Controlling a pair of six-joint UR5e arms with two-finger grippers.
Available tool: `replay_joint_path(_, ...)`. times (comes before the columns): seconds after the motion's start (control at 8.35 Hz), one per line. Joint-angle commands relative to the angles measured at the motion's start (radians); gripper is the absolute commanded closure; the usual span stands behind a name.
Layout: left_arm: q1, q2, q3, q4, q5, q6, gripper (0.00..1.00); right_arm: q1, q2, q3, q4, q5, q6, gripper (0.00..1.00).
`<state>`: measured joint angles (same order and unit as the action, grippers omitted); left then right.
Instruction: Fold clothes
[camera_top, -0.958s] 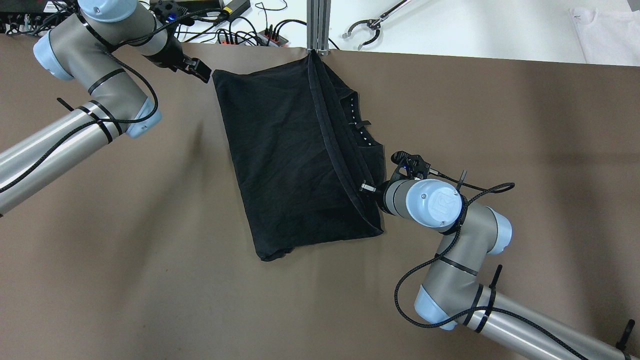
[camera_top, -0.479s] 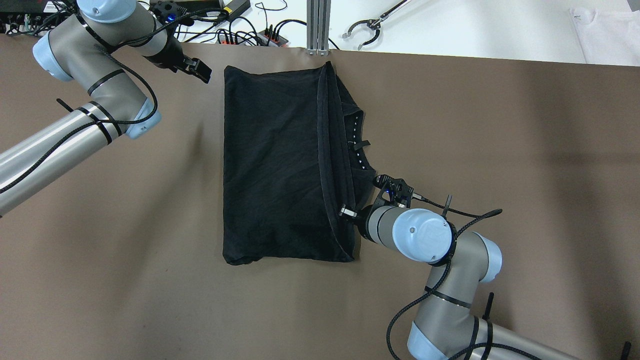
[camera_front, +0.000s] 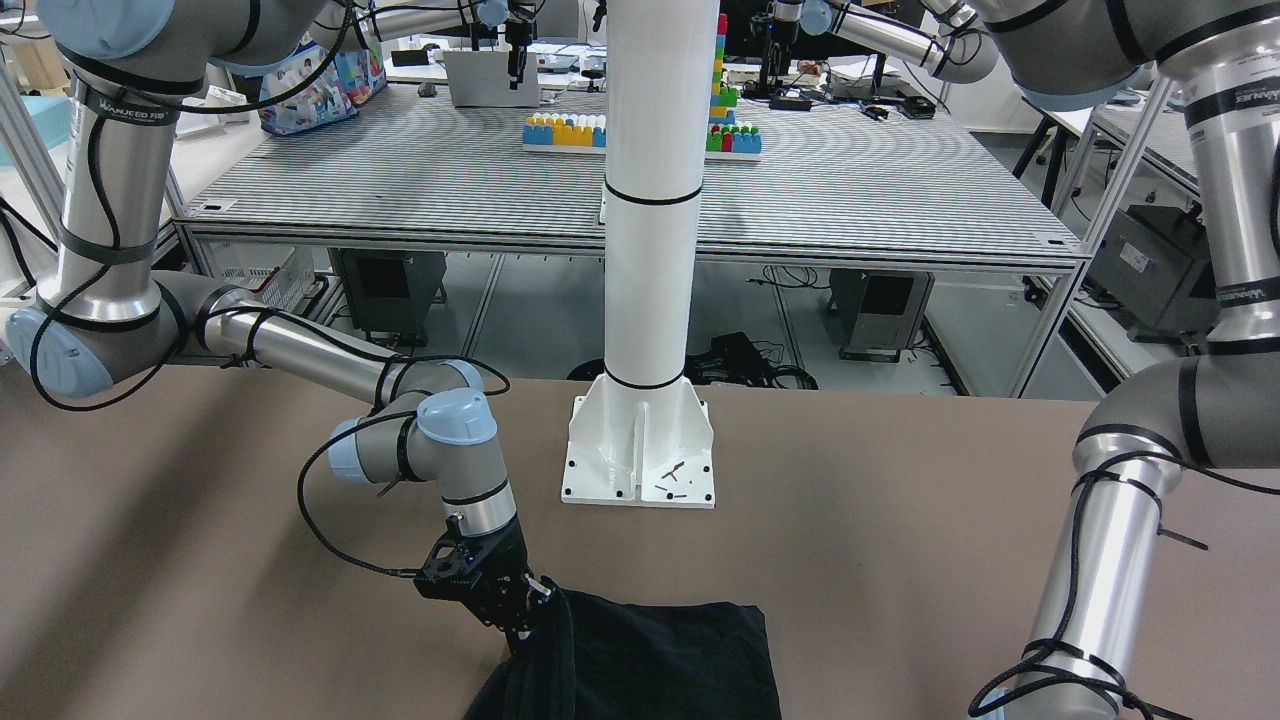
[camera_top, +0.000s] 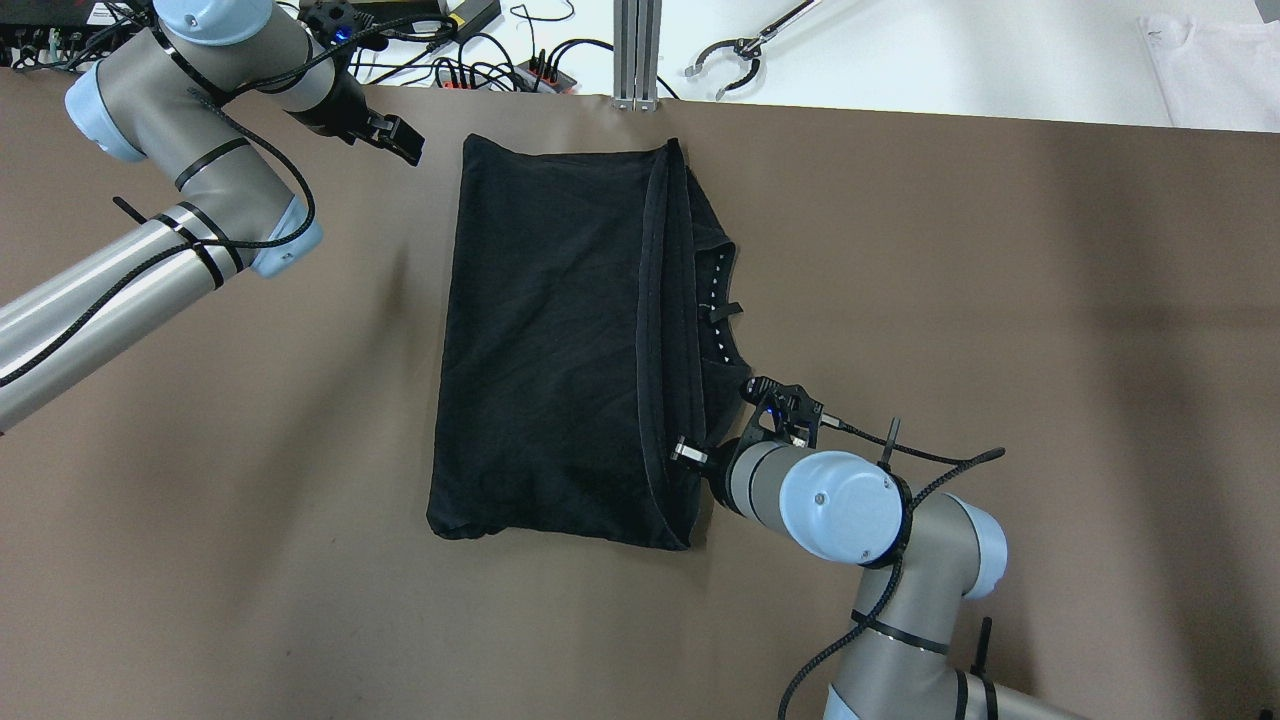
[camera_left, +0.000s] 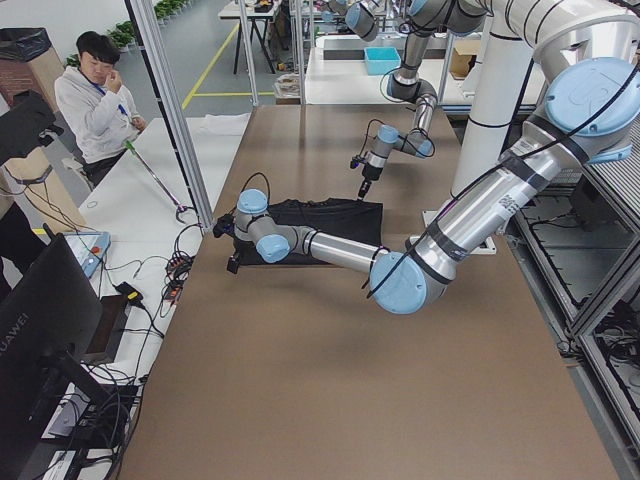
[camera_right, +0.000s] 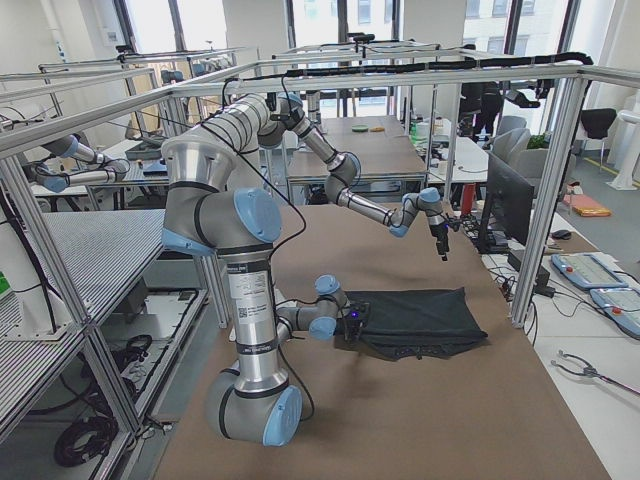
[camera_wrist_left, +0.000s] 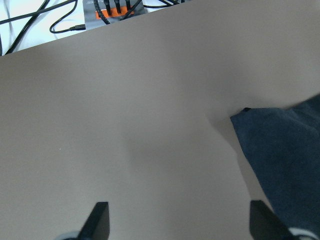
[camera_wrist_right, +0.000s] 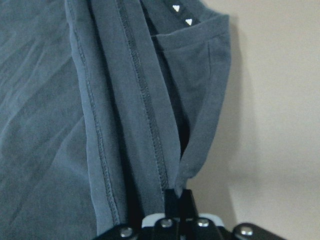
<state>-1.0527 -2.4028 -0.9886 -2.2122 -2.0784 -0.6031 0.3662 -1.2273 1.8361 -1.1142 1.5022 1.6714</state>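
Right jaws: the right gripper (camera_wrist_right: 179, 196) has them pressed together on a fold of hem at the near right corner of the clothes (camera_top: 550, 340)
Left jaws: the left gripper (camera_wrist_left: 180, 220) holds them spread, nothing between, just beside the far left corner
Fabric: soft matte black knit, lightly creased, roughly rectangular; double-stitched hems run in a band along the right side, with tiny white triangles on an inner band
Place: flat on the smooth brown table (camera_top: 1000, 300), towards its far edge
Change: half a second ago the piece lay squarer; the pinched corner has since moved nearer the robot, and the left arm has stayed put
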Motion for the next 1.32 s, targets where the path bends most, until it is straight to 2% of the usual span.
replay_joint_path(0.0,0.0,0.005,-0.004,-0.001,0.0,-0.001,0.0,-0.01,-0.037,0.031,-0.01,-0.008,0.002,1.0)
replay_joint_path(0.12,0.002,0.005,-0.01,0.0,0.0,-0.004,0.0,-0.01,-0.038,0.031,-0.015,-0.013,0.002,0.73)
replay_joint_path(0.24,0.005,0.005,-0.015,-0.001,0.0,-0.023,0.0,-0.009,-0.047,0.044,-0.041,-0.043,0.001,0.23)
replay_joint_path(0.36,0.005,0.005,-0.021,-0.001,-0.002,-0.033,0.0,-0.006,-0.052,0.073,-0.106,-0.049,-0.021,0.06)
replay_joint_path(0.6,0.01,0.016,-0.032,0.0,-0.002,-0.035,0.0,0.0,-0.032,0.141,-0.231,-0.042,-0.135,0.06)
replay_joint_path(0.84,0.014,0.016,-0.032,0.0,0.0,-0.037,0.0,0.01,-0.032,0.131,-0.253,-0.042,-0.208,0.06)
replay_joint_path(0.96,0.014,0.016,-0.032,-0.001,0.0,-0.05,0.0,0.005,0.003,0.129,-0.31,-0.045,-0.255,0.07)
replay_joint_path(1.08,0.014,0.016,-0.033,-0.001,0.0,-0.052,0.0,-0.001,0.09,0.096,-0.419,-0.046,-0.313,0.15)
replay_joint_path(1.2,0.014,0.014,-0.032,-0.001,0.0,-0.05,0.0,-0.013,0.191,0.045,-0.503,-0.046,-0.367,0.2)
